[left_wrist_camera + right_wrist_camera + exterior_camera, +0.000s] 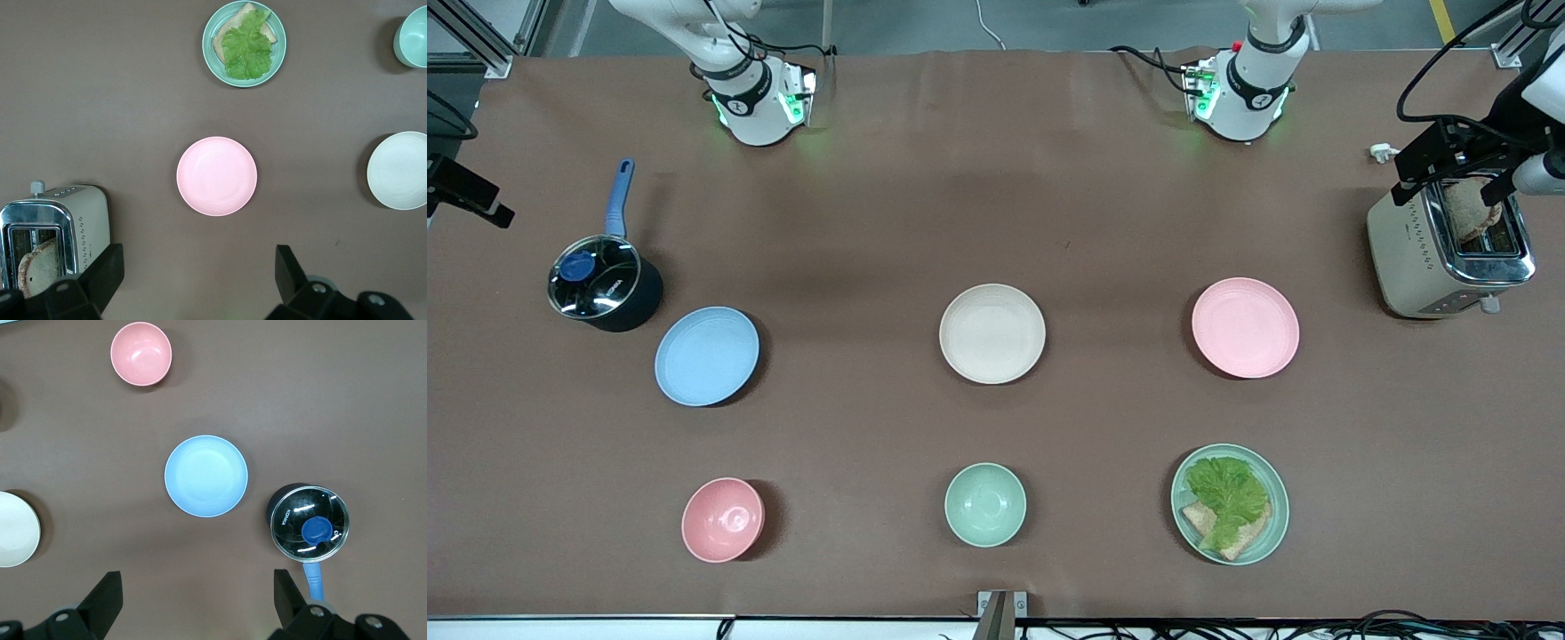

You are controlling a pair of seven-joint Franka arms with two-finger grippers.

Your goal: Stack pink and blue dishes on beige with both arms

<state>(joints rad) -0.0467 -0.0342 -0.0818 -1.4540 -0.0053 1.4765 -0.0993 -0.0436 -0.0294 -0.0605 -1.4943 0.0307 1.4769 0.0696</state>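
Pale blue and matte, your blue plate (pixel 706 356) lies flat toward the right arm's end of the desk (pixel 996 178) beside the lidded saucepan (pixel 603 284); the cream-beige plate (pixel 991 333) sits mid-desk, and the pink plate (pixel 1245 327) toward the left arm's end near the toaster (pixel 1449 253). You see the right tool (pixel 193 603) spread wide, high over the blue plate. The left tool (pixel 200 280) likewise gapes empty over the pink plate.

Pink plate (pixel 217 176) lying bare on the brown table (pixel 100 100), left gripper (pixel 200 273) spread wide above it, toaster (pixel 53 233) holding bread, beige plate (pixel 399 171), mint plate with lettuce (pixel 244 44), mint bowl (pixel 413 40).
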